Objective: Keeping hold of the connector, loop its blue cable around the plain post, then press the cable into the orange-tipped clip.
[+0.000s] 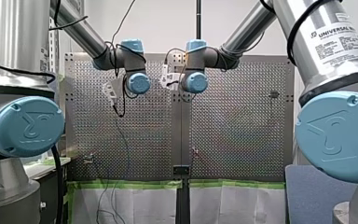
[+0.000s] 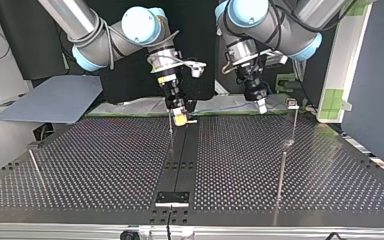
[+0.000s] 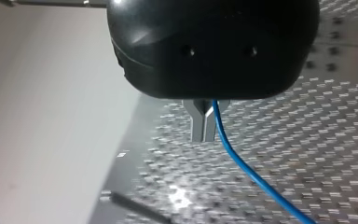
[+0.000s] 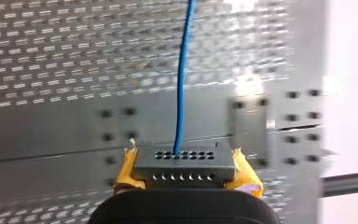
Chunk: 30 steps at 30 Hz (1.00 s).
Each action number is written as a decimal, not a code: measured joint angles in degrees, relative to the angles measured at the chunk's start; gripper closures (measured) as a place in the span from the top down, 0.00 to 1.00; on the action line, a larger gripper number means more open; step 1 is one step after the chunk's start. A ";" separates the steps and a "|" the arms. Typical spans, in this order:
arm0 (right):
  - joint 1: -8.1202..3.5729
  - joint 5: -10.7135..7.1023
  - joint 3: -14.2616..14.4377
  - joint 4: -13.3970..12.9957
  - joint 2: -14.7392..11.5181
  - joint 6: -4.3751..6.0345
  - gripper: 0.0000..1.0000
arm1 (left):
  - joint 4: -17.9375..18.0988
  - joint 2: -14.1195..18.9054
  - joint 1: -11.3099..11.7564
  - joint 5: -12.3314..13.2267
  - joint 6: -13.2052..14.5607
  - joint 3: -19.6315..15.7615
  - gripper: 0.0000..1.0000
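- Pinching the connector (image 4: 182, 158) from both sides between its yellow pads (image 4: 127, 170), my right gripper (image 4: 185, 171) holds the grey block with its two rows of small holes facing outward.
- The blue cable (image 4: 181, 84) leaves a hole in the connector's upper row and runs straight away over the table.
- In the top view my right gripper hangs over the far end of the black strip (image 2: 180, 160) that runs down the middle of the table (image 2: 105, 160). Its tip is well above the surface.
- A thin rod (image 2: 171, 135) stands at the strip's left edge in that view, just in front of this gripper.
- My left gripper (image 2: 261, 106) hangs to the right of the strip in the top view, also toward the far edge.
- The left wrist view shows its metal fingers (image 3: 196, 122) pressed together at the tips. The cable comes down along one finger, touching it, then trails off over the table. I cannot tell whether the cable is nipped between them.
- A tall plain post (image 2: 281, 172) stands right of the strip in the top view, nearer the front edge.
- A second post (image 2: 295, 125) with a small clip on top stands further right of the strip and further back.
- In the front view a small peg (image 1: 195, 150) with a reddish top stands just right of the strip.
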 joint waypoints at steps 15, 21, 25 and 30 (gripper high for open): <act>-1.01 -5.39 -8.32 8.32 -8.31 0.35 0.00 | -8.49 8.46 4.79 1.87 -1.98 8.47 0.00; -2.02 -6.54 -11.85 11.85 -9.39 0.45 0.00 | -11.66 11.65 7.89 4.90 -3.62 11.65 0.00; -2.43 -6.89 -14.18 14.19 -7.80 0.30 0.00 | -14.05 13.01 10.28 7.27 -4.46 14.04 0.00; -2.54 -7.49 -16.96 16.97 -5.15 0.16 0.00 | -16.92 11.87 13.16 10.16 -5.71 16.92 0.00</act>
